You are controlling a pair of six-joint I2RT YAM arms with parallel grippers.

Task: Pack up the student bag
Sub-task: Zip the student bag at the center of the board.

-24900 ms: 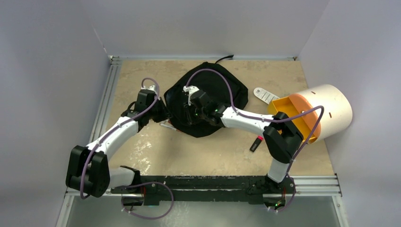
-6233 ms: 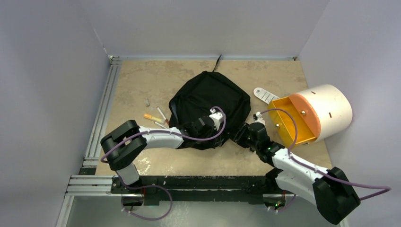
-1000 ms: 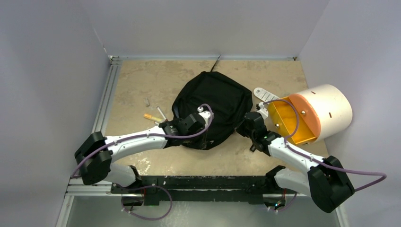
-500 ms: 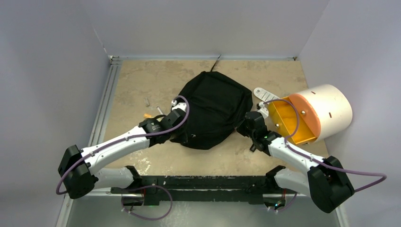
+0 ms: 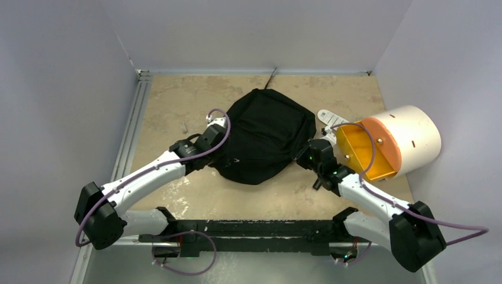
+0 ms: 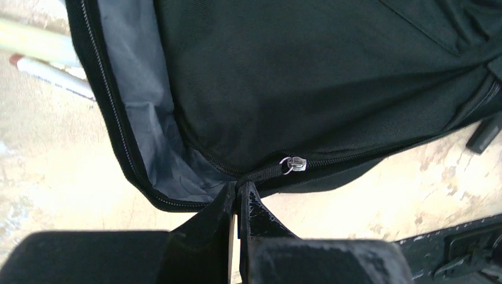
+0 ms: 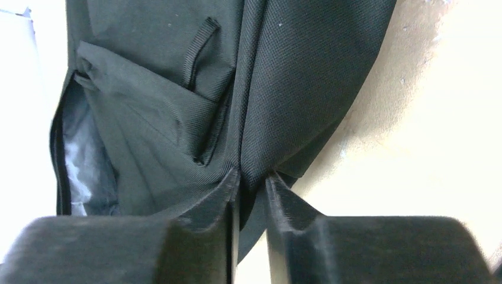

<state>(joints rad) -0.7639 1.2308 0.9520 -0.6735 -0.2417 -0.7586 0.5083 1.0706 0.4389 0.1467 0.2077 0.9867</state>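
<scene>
The student bag (image 5: 266, 136) lies flat mid-table, black, with grey lining (image 6: 139, 106) showing where its left side gapes open. My left gripper (image 5: 224, 157) (image 6: 238, 187) is at the bag's near-left edge, shut on the black pull cord of the silver zipper slider (image 6: 295, 164). The zip is closed to the right of the slider. My right gripper (image 5: 308, 155) (image 7: 251, 176) is at the bag's near-right corner, with a fold of the black fabric (image 7: 260, 118) pinched between its narrowly parted fingers.
A cream-and-orange cylinder (image 5: 402, 139) lies on its side at the right, and a white ribbed strip (image 5: 330, 118) is beside it. Pens (image 6: 50, 77) lie left of the bag under my left arm. A small grey piece (image 5: 184, 126) is farther left.
My left gripper has travelled left along the bag's near edge with the zipper pull, from the middle to the left corner. The right gripper stayed on the corner, its jaws slightly wider.
</scene>
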